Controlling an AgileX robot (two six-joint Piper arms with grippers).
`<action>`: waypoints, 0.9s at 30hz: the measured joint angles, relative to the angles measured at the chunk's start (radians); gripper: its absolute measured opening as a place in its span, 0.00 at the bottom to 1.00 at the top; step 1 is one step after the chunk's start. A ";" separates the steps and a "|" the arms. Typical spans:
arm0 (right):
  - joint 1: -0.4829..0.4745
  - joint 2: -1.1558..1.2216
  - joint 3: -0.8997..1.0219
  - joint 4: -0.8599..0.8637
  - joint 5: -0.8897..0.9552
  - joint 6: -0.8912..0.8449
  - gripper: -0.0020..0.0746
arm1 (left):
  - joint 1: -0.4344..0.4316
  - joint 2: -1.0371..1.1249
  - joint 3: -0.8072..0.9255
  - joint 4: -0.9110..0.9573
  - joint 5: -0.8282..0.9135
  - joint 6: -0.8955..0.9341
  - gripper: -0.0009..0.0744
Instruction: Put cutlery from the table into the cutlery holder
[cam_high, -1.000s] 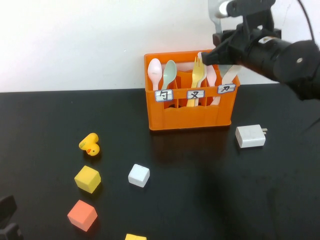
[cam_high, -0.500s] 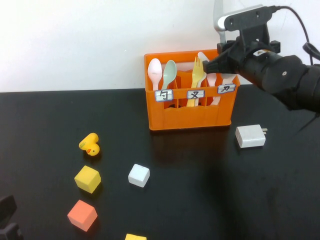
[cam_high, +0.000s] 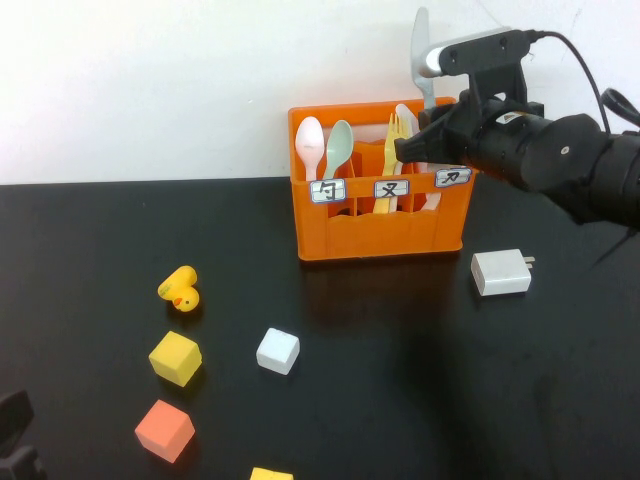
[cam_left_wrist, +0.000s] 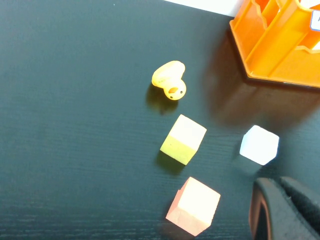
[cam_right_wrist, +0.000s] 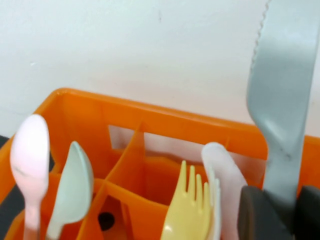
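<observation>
Cutlery: none left lying on the counter (cam_high: 420, 400), only cubes, duck, charger. Left tool (cam_left_wrist: 285, 212) parked near, clamped shut, empty. Farther back, cutlery holder (cam_high: 380, 235) already stocked with spoons, fork, pale knife. Right tool (cam_high: 432, 128) above its right compartment, gripping the grey knife (cam_high: 420, 50) upright (handle hidden). Last piece, apparently.

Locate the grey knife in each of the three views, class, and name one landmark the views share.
High view: grey knife upright in the right gripper, above the cutlery holder.
Left wrist view: not in it; left gripper over the table.
Right wrist view: grey knife at the right edge.
Shared landmark: the cutlery holder.
</observation>
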 joint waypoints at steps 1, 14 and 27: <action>0.000 0.000 0.000 -0.001 0.005 0.000 0.25 | 0.000 0.000 0.000 0.000 0.000 0.000 0.01; 0.000 -0.010 0.000 0.081 0.022 0.002 0.55 | 0.000 0.000 0.000 0.000 0.000 0.000 0.01; -0.002 -0.305 0.001 0.086 0.359 -0.251 0.15 | 0.000 -0.042 0.000 0.035 -0.045 0.000 0.01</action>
